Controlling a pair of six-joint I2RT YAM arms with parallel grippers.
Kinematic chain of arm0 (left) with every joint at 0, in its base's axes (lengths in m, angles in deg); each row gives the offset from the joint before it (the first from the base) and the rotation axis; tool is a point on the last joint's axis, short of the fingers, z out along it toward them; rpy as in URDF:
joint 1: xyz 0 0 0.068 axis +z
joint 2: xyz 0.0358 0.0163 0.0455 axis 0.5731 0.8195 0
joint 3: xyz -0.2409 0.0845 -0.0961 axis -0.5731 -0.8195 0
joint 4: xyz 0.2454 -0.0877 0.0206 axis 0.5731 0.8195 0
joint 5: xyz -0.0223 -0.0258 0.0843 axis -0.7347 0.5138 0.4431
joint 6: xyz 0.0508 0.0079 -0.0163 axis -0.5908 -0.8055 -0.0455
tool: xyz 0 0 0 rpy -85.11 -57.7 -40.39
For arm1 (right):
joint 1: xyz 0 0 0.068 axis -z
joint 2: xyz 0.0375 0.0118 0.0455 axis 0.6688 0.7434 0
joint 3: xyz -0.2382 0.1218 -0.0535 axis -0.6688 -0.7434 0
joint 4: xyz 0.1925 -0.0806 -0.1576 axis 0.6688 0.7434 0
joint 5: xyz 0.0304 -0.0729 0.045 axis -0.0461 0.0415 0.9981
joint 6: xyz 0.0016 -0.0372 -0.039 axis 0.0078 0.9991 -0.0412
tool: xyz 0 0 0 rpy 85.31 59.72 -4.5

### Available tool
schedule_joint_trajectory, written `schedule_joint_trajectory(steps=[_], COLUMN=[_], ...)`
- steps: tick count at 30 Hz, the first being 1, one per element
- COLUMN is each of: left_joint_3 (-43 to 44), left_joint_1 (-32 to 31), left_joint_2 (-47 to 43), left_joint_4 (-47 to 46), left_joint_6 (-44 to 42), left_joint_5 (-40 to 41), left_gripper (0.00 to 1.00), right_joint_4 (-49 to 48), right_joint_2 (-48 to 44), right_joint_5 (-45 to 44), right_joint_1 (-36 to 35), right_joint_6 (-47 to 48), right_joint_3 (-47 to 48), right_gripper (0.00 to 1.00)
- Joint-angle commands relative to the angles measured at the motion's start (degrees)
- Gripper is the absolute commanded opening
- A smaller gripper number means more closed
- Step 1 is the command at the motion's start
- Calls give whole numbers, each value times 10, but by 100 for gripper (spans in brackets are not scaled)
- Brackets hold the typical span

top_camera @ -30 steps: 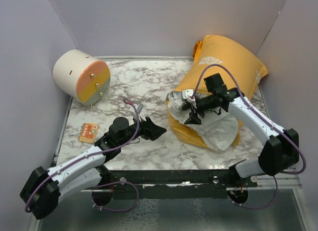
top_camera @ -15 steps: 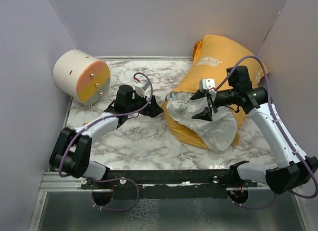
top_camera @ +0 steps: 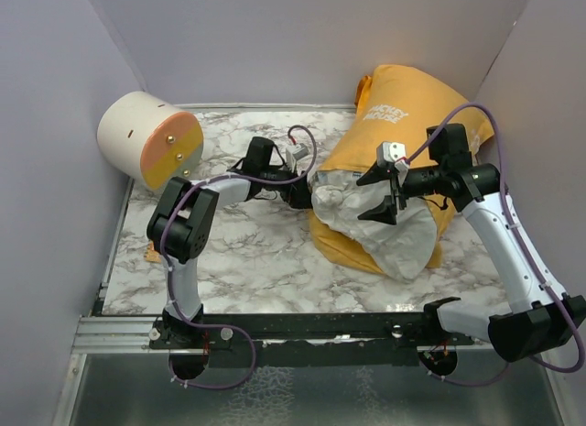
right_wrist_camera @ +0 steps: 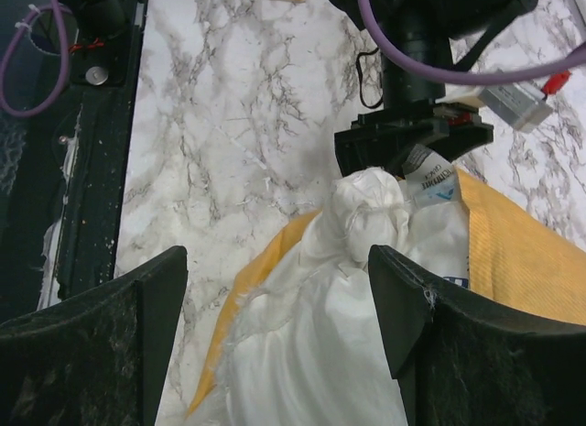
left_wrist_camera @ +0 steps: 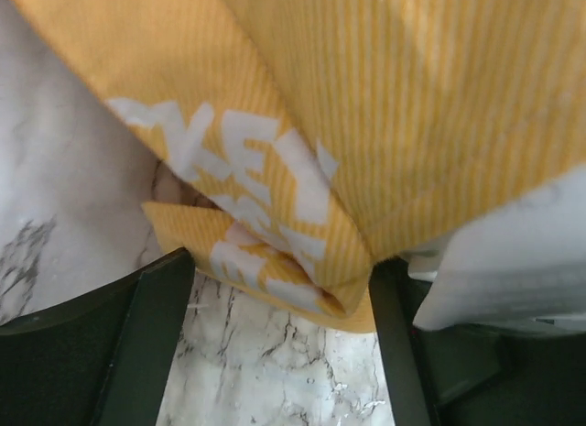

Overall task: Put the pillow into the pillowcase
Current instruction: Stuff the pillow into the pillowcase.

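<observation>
The orange-yellow pillowcase (top_camera: 412,105) lies at the back right, lettering side up. The white pillow (top_camera: 385,229) sticks partly out of its near open end. My left gripper (top_camera: 300,192) is open at the case's left edge. In the left wrist view a folded corner of the lettered pillowcase (left_wrist_camera: 366,96) lies between its spread fingers, with the pillow (left_wrist_camera: 513,252) at the right. My right gripper (top_camera: 383,195) is open and empty, hovering over the exposed pillow (right_wrist_camera: 339,334). That view also shows the pillowcase's edge (right_wrist_camera: 522,252), the pillow's label (right_wrist_camera: 430,183) and my left gripper (right_wrist_camera: 412,142).
A cream-and-orange cylinder (top_camera: 151,140) lies at the back left. A small orange card (top_camera: 151,252) sits near the left edge, partly behind the left arm. Lilac walls close in the back and sides. A black rail (top_camera: 320,325) runs along the front.
My left arm has swung from the front left across to the pillowcase's left edge. My right gripper has drawn back to the right and up off the pillow, staying open.
</observation>
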State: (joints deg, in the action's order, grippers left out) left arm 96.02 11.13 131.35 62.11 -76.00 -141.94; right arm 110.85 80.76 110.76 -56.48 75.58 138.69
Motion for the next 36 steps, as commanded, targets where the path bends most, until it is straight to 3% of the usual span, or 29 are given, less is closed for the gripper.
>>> schedule_joint_trajectory(steps=[1,3,6,7,10,16,18,22,29,36], left_joint_3=[64,78,90,88,52,-124,-177,-204,-178,-117], left_joint_1=[-31,-38,-36,-35,-17,78,108,127,128,128], left_joint_2=[41,48,43,35,-18,-191,-241,-305,-329,-337], left_joint_4=[140,166,192,196,144,-171,-221,-133,-153,-111], left_joint_6=[-124,-141,-146,-144,-77,229,290,255,294,288], left_joint_5=[-105,-127,-146,-142,-121,-44,4,92,73,69], left_gripper=[72,52,9,2,0,0,0,0,0,0], right_joint_4=[-7,-7,-7,-7,-11,-30,-41,-41,153,160], right_joint_2=[2,2,1,0,-5,-13,-13,-20,-43,-75], right_joint_5=[26,25,20,15,-11,-77,-95,-99,15,-8], right_joint_1=[7,8,10,10,11,25,30,35,34,34], right_joint_6=[-8,-7,-7,-7,-14,-58,-75,-75,156,252], right_joint_3=[-14,-15,-15,-15,-16,2,1,-14,-32,-113], right_gripper=[80,80,80,80,80,80,80,80,78,78])
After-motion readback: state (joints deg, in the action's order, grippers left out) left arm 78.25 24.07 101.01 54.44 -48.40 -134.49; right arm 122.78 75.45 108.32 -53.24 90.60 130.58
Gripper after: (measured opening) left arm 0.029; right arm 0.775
